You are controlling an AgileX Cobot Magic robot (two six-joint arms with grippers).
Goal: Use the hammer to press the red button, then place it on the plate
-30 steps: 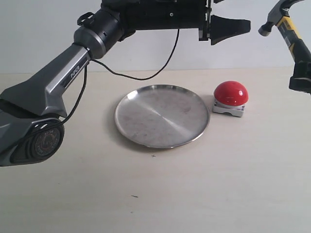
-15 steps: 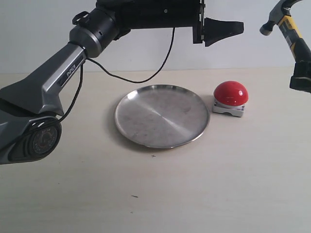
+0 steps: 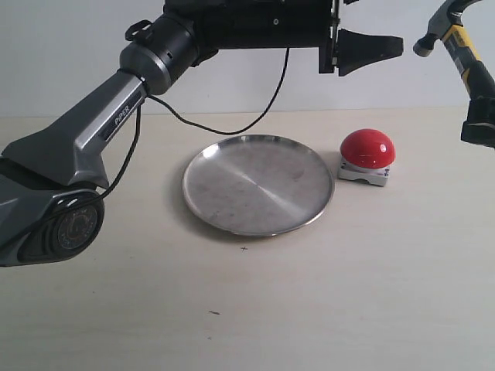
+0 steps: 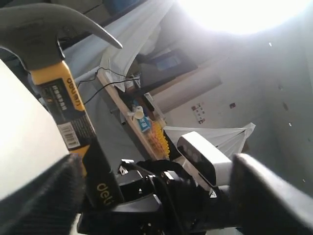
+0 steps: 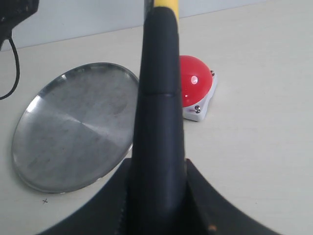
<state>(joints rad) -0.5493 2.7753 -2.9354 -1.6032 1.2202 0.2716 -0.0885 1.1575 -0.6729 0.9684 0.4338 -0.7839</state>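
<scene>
The hammer (image 3: 462,48) hangs in the air at the far right, head up, its black handle (image 5: 159,98) clamped in my right gripper (image 5: 159,196). My left gripper (image 3: 387,48) is raised high and points sideways at the hammer, a short gap from it. Its fingers (image 4: 44,196) stand wide apart and grip nothing; the hammer's yellow neck (image 4: 58,93) rises just beyond one of them. The red button (image 3: 367,148) sits on the table below, right beside the silver plate (image 3: 257,184). Both also show in the right wrist view, the button (image 5: 195,83) and the plate (image 5: 73,127).
The left arm's dark body (image 3: 69,154) stretches from the lower left across the back of the table, with a black cable (image 3: 232,120) drooping behind the plate. Pale tabletop (image 3: 271,309) lies in front of the plate.
The left gripper drew back to the left a little, then came right again toward the hammer, ending slightly lower. The hammer, button and plate have not moved.
</scene>
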